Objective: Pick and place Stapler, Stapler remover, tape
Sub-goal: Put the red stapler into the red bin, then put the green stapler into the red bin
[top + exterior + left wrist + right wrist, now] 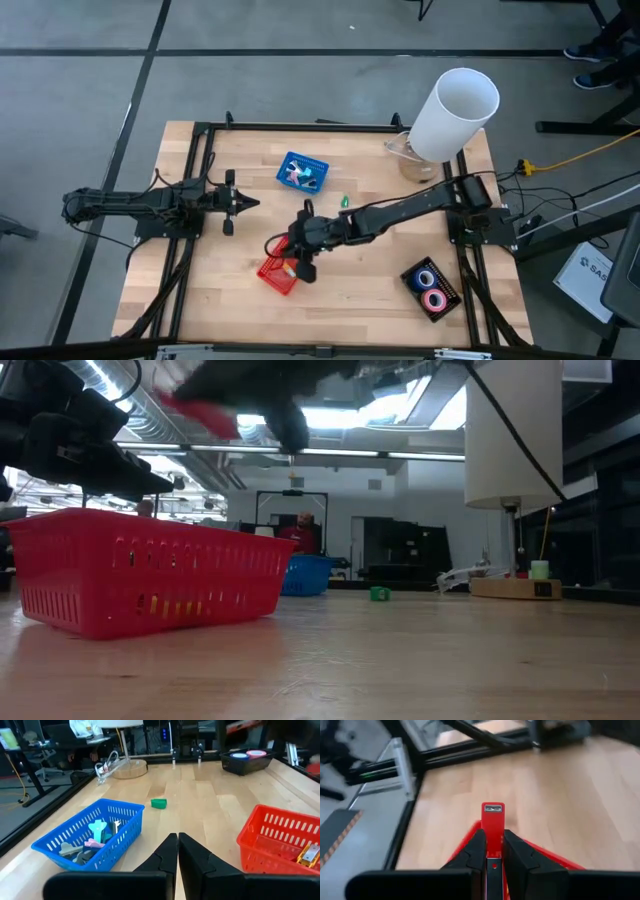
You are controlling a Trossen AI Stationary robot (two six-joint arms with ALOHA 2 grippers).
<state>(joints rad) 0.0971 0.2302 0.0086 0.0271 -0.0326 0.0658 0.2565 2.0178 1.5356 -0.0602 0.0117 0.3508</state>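
Left hand (250, 203) waits pressed together over the counter (370, 290), beside the blue basket (303, 172). Right hand (493, 851) pinches the red stapler (493, 827) above the red basket (279, 274). Judged step: placing. Next: lower, then release inside.

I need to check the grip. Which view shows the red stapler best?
The right wrist view: the red stapler sits clamped between the right pincer fingers, above the red basket. The high view hides it under the arm; the low view gives a red blur overhead; the left wrist view shows only a red blur at the top right.
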